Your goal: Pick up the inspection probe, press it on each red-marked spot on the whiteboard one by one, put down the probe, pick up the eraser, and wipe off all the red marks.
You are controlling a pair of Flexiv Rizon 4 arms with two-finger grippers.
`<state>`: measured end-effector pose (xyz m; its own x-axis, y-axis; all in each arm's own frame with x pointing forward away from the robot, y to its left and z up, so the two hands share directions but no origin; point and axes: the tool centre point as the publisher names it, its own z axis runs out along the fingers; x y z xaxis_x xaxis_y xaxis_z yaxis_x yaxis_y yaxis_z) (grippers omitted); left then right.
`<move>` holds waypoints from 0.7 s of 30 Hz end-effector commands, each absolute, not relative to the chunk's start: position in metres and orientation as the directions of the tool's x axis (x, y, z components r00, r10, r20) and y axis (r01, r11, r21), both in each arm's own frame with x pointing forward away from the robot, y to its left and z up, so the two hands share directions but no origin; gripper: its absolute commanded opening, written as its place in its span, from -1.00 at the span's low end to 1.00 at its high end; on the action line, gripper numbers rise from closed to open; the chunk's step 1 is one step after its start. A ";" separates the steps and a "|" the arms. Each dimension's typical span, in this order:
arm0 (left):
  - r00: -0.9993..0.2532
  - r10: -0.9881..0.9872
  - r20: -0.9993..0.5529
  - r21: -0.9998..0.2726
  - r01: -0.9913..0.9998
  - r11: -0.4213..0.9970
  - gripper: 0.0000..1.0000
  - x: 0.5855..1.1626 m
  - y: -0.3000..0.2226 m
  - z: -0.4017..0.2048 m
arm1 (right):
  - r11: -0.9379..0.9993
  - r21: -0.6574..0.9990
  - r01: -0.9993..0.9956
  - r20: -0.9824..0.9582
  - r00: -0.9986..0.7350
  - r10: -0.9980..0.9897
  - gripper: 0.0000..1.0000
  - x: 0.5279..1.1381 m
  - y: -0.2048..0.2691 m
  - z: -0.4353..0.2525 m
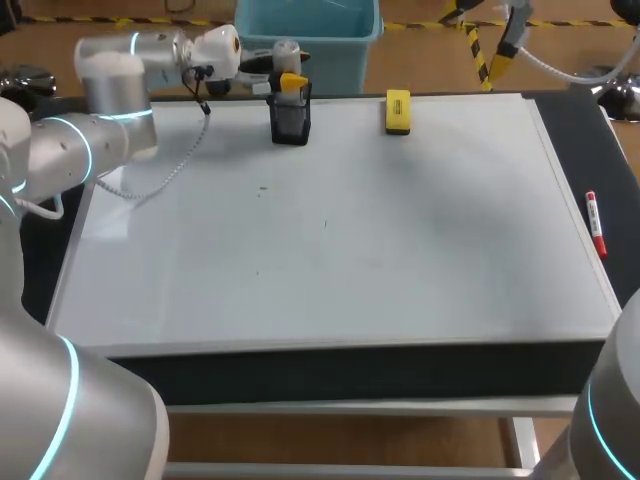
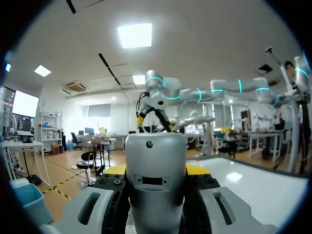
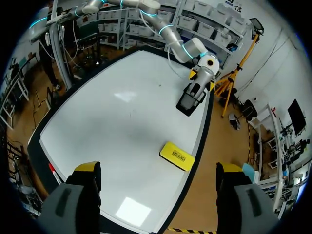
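The whiteboard (image 1: 400, 250) lies flat and covers almost the whole bench, its pale surface bare but for a few tiny dark specks left of the middle. My left arm (image 1: 60, 150) comes in over the whiteboard's far left corner. Its gripper (image 1: 292, 84) lies level above a black holder (image 1: 290, 122) that stands at the far edge, left of the middle.

The left wrist view shows what the head view cannot. The inspection probe (image 2: 156, 165), a smooth silver cylinder with a rounded top, a small screw and a dark slot on its face, stands upright between the fingers. Their yellow tips (image 2: 199, 169) press against it from both sides, so the left gripper is closed on the probe.

The right wrist view looks down on the board from high up. The right gripper (image 3: 158, 168) has its fingers spread wide with nothing between them.

The eraser (image 1: 397, 112), a yellow block, lies at the far edge right of the holder, well apart from it. A red marker (image 1: 596, 225) lies on the bench's dark strip just beside the whiteboard's right edge.
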<state>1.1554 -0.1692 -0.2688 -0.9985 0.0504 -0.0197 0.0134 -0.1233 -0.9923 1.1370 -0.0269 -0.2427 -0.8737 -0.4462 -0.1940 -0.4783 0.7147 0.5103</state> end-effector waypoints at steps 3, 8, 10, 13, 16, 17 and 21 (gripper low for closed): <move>-0.968 0.247 -0.050 -0.990 0.015 -0.144 -1.00 1.163 -0.170 -0.277 | 0.717 0.507 -0.480 -0.192 -0.873 -0.448 1.00 1.137 -0.027 -0.242; -0.967 0.250 -0.049 -0.989 0.012 -0.145 -1.00 1.162 -0.170 -0.280 | 0.717 0.507 -0.480 -0.192 -0.873 -0.448 1.00 1.137 -0.027 -0.242; -0.967 0.250 -0.048 -0.990 0.012 -0.142 -0.62 1.161 -0.170 -0.280 | 0.717 0.507 -0.480 -0.192 -0.873 -0.448 1.00 1.137 -0.027 -0.242; -0.967 0.249 -0.049 -0.991 0.015 -0.136 1.00 1.160 -0.169 -0.280 | 0.717 0.507 -0.480 -0.192 -0.873 -0.448 1.00 1.137 -0.027 -0.242; -0.968 0.246 -0.051 -0.991 0.019 -0.129 1.00 1.158 -0.168 -0.277 | 0.717 0.507 -0.480 -0.192 -0.873 -0.448 1.00 1.137 -0.027 -0.242; -0.969 0.242 -0.052 -0.992 0.022 -0.122 1.00 1.157 -0.168 -0.276 | 0.717 0.507 -0.480 -0.192 -0.873 -0.448 1.00 1.137 -0.027 -0.242; -0.978 0.203 -0.045 -0.998 0.033 -0.061 1.00 1.153 -0.161 -0.270 | 0.717 0.507 -0.480 -0.192 -0.873 -0.448 1.00 1.137 -0.027 -0.242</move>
